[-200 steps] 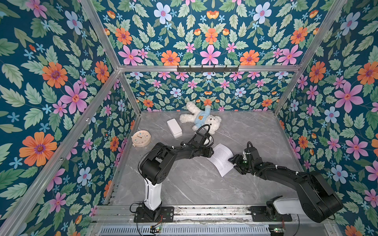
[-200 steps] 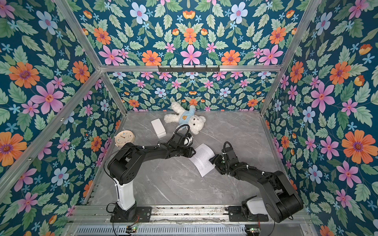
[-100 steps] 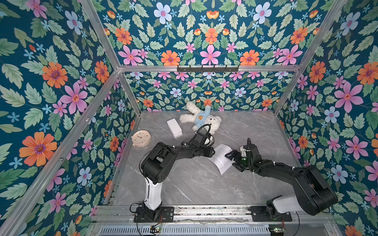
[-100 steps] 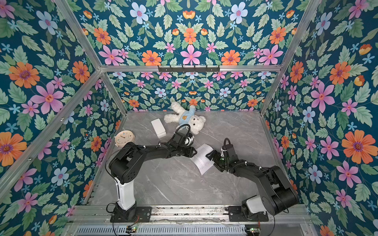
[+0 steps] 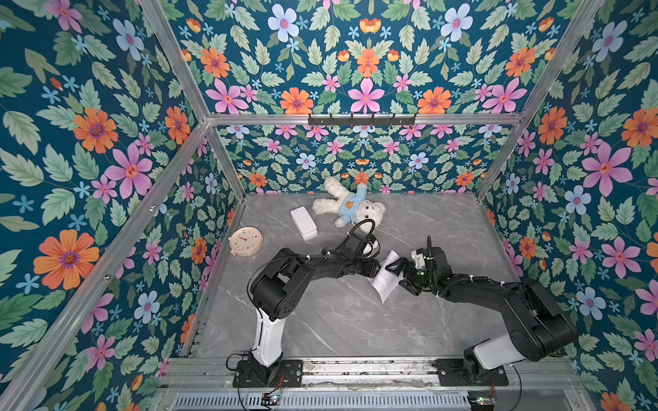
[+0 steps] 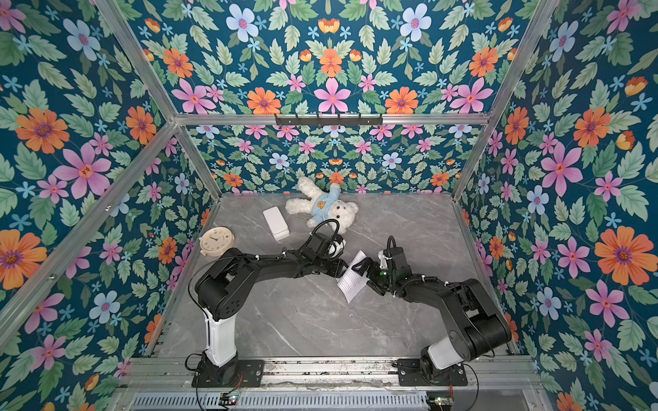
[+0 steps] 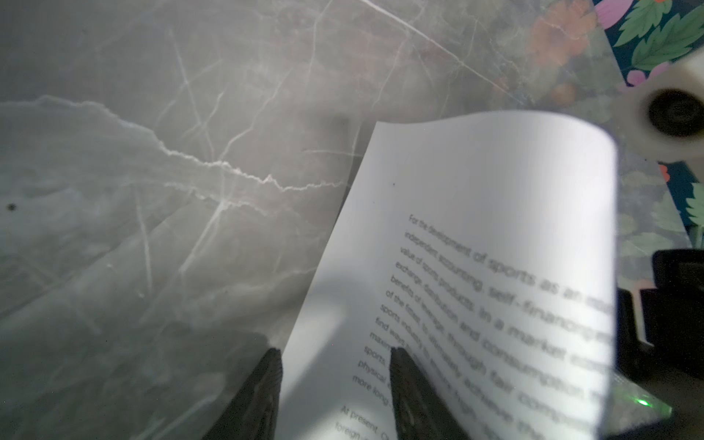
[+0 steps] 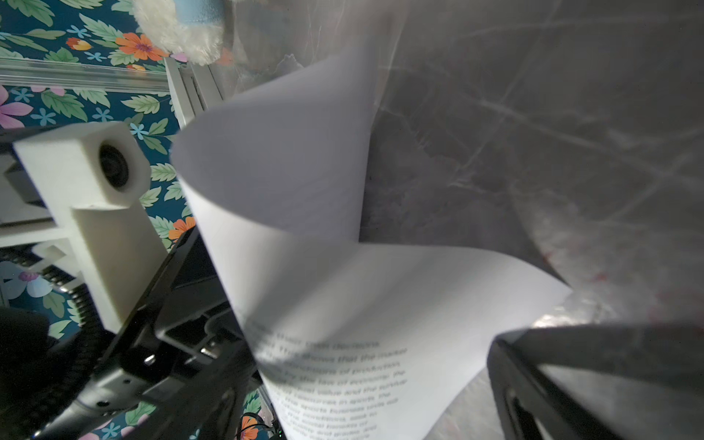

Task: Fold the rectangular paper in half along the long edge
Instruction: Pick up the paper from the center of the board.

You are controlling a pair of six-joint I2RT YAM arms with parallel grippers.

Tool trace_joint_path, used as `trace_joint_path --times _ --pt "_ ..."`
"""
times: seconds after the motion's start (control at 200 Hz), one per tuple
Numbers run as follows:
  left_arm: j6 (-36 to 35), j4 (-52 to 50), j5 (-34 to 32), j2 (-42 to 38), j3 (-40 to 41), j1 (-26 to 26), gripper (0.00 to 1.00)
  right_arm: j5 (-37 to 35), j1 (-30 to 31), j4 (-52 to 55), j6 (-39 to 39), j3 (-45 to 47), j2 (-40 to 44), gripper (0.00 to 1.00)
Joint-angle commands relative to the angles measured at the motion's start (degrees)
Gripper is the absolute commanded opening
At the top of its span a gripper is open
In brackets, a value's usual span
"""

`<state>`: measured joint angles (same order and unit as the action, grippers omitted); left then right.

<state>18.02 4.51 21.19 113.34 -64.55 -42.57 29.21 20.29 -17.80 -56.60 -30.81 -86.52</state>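
On the tabletop (image 5: 338, 320), the left gripper (image 7: 335, 362) rests, jaws apart, on the rectangular paper (image 5: 385, 283); the right gripper (image 5: 399, 274) has its jaws wide beside the curled-up edge.

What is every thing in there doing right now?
paper: curled upward, printed side showing, not folded flat yet.
left claw: partly open, tips straddling the paper's edge.
right claw: wide open beside the curled paper, not gripping it.
teddy bear: lying down, untouched.
white box: shut, lying flat.
clock: face showing, untouched.
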Motion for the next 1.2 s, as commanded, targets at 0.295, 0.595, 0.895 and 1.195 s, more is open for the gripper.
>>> trace_joint_path --times 0.295,0.595,0.895,1.195 --pt "-0.18 -8.01 -0.61 0.83 -0.16 -0.55 0.51 1.55 0.05 -0.22 1.23 -0.75 -0.32 0.95" --pt "-0.36 -8.16 -2.29 0.27 0.07 -0.50 0.52 0.94 -0.44 0.57 0.18 -0.05 -0.05 0.72" --pt "-0.69 -8.00 -6.36 -1.94 0.73 -0.51 0.55 1.11 -1.01 0.82 0.08 0.30 0.46 0.52" --pt "0.42 -4.77 -18.28 -11.25 4.57 0.02 0.68 0.34 -1.15 1.01 1.70 0.49 3.23 0.46"
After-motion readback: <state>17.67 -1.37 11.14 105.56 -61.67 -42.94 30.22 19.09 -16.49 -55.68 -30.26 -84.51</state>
